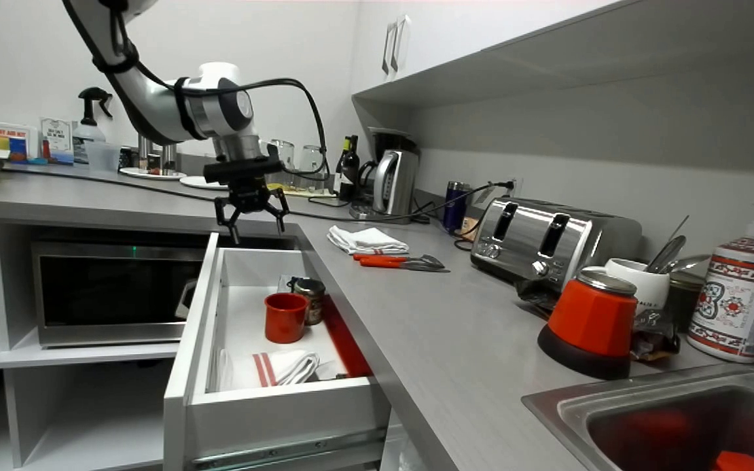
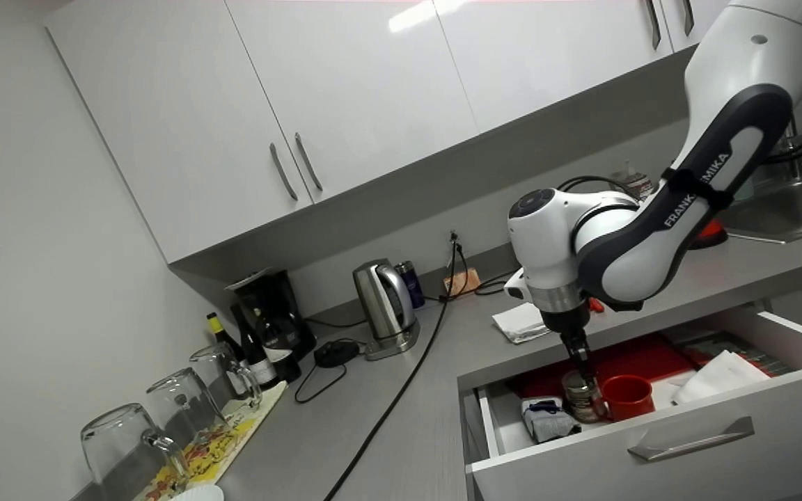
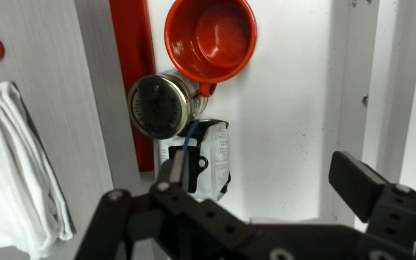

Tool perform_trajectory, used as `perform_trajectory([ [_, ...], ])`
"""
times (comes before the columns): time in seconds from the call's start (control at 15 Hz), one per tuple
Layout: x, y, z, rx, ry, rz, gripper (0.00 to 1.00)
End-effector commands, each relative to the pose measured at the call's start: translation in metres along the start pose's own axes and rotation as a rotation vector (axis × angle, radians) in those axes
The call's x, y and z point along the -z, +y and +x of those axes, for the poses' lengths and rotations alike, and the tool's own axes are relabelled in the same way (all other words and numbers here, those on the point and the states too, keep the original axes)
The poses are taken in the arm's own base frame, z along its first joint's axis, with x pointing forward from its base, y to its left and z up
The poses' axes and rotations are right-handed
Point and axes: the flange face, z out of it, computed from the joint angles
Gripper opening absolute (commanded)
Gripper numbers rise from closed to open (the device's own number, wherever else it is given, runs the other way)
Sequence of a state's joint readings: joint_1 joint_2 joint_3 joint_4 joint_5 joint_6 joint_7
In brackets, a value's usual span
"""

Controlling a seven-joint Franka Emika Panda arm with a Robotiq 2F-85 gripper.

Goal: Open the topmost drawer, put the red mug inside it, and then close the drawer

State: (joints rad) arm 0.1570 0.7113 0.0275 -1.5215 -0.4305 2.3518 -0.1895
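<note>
The topmost drawer (image 1: pixel 285 407) is pulled out, its bar handle (image 2: pixel 693 442) showing on the front. Upright on its white floor stands the red mug (image 1: pixel 285 319), seen from above in the wrist view as a red mug (image 3: pixel 211 39) whose loop handle points toward a lidded jar. My gripper (image 1: pixel 258 230) hangs above the far end of the drawer, apart from the mug. In the wrist view the gripper (image 3: pixel 258 166) is spread wide, with nothing held between its fingers. The mug lies beyond the fingertips, toward the top of that view.
The drawer also holds the jar (image 3: pixel 157 106), a clipped bag (image 3: pixel 217 159), a white cloth (image 2: pixel 721 379) and a long red item (image 3: pixel 130 54). Along the drawer runs the counter edge, with a folded cloth (image 1: pixel 365 240), red-handled utensils (image 1: pixel 396 263) and a toaster (image 1: pixel 557 242) on top.
</note>
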Motion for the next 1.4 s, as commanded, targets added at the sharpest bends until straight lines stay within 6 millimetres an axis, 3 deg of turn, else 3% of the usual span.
perform_trajectory([
  [0.0, 0.033, -0.032, -0.023, 0.038, 0.058, 0.036, 1.0],
  [0.2, 0.053, -0.065, -0.037, 0.06, 0.096, 0.06, 1.0],
  [0.6, 0.08, -0.123, -0.06, -0.122, 0.162, 0.091, 1.0],
  [1.0, 0.054, -0.158, -0.058, -0.426, 0.115, 0.018, 1.0],
  [1.33, 0.022, -0.196, -0.062, -0.508, 0.035, -0.099, 1.0],
])
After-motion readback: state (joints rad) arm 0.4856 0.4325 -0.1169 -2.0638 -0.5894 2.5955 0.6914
